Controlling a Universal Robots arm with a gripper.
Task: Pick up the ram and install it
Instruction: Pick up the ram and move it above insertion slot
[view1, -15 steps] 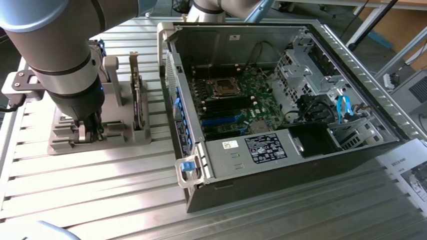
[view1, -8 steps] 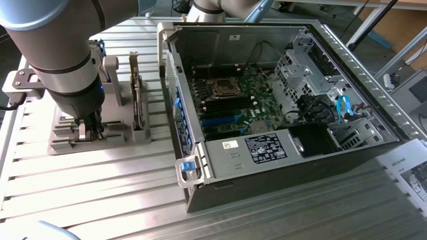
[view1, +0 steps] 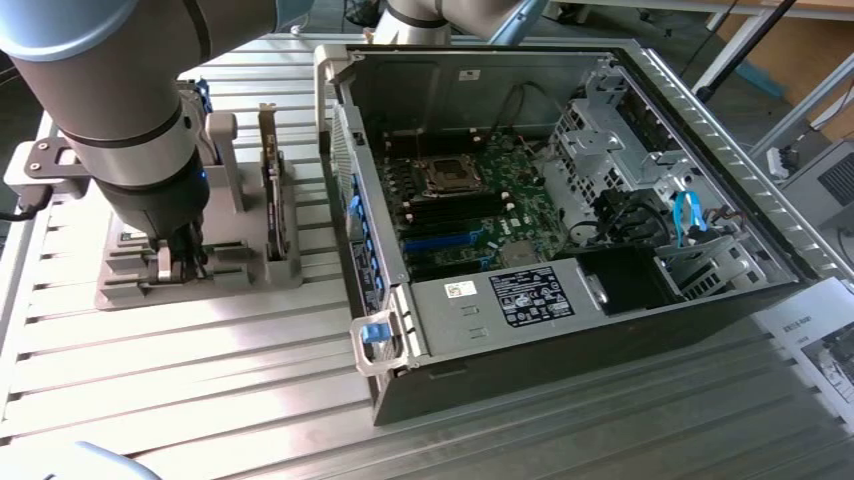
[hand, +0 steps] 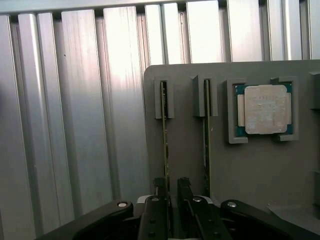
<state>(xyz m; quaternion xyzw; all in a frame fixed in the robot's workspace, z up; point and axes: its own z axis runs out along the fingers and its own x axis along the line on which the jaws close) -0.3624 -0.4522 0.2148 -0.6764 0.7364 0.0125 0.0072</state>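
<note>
- The ram (hand: 164, 135) stands on edge in a slot of the grey holder tray (hand: 260, 170), its near end between the gripper's fingertips.
- Gripper (hand: 172, 184) is open: two dark fingers (hand: 160, 200) stand either side of the ram's edge with a gap between them, nothing clamped or lifted.
- A second ram stick (hand: 206, 140) sits in the next slot, parallel and just beside the first.
- Square silver processor chip (hand: 264, 109) lies flat in its own pocket on the same tray, beyond the second stick.
- In the exterior view, the arm (view1: 120, 110) hangs over the tray (view1: 227, 280) at the exterior view's left, gripper (view1: 180, 262) down at the tray.
- A dark expansion card (view1: 274, 190) stands upright on the tray.
- The open computer case (view1: 561, 330) lies at the exterior view's right, with its motherboard (view1: 467, 200) exposed.
- The surface is a table (view1: 200, 370) of ribbed aluminium slats with bright glare.
- Cardboard box (view1: 801, 50) sits in the background, and a printed sheet (view1: 821, 345) lies by the case.
</note>
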